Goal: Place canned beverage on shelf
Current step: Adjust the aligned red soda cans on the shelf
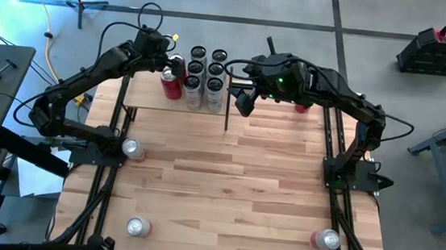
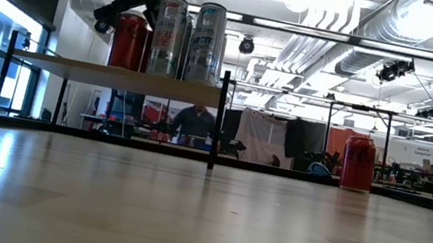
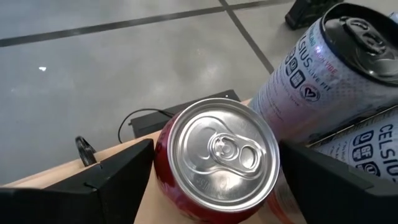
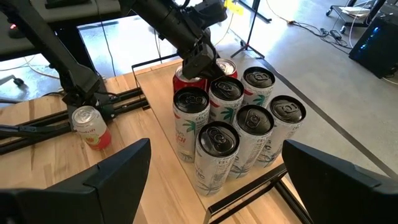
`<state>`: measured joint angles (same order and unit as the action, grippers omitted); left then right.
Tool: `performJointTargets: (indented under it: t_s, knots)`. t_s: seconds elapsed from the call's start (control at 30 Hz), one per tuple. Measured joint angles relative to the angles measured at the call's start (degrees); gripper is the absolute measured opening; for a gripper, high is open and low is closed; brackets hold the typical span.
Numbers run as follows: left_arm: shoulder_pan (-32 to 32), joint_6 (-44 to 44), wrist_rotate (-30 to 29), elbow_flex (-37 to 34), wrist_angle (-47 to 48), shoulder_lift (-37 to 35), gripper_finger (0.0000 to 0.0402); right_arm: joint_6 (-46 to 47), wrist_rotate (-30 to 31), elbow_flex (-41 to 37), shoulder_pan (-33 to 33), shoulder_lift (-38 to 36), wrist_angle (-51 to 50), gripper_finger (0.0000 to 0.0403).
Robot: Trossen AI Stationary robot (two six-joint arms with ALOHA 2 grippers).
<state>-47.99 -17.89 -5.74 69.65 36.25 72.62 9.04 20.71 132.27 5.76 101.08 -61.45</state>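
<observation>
The red can (image 3: 216, 160) stands upright on the shelf (image 1: 146, 96), just beside the white cans (image 4: 239, 118). The left gripper (image 1: 176, 66) straddles it from above, jaws spread either side (contact cannot be told). The right gripper (image 1: 243, 102) waits wide near the shelf's end.

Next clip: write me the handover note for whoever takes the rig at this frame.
Left pincer: over the shelf, fingers either side of the red can standing there; grip unclear.
Right pincer: open, empty, hovering by the shelf's right end.
Six tall white cans stand in a block on the shelf beside the red can.
Done: red can appears to be on the shelf.
Left: clear the left arm; four cans on the tabletop, at left, front left, front right and behind the right arm.
</observation>
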Motion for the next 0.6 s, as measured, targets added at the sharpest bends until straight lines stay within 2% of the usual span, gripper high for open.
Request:
performJointTargets:
  t_s: [0.6]
  knots:
    - [-0.1, 0.0, 0.4, 0.0, -1.2, 2.4, 0.0333, 1.1, 0.3, 0.0, 0.0, 0.0, 0.0, 0.0349]
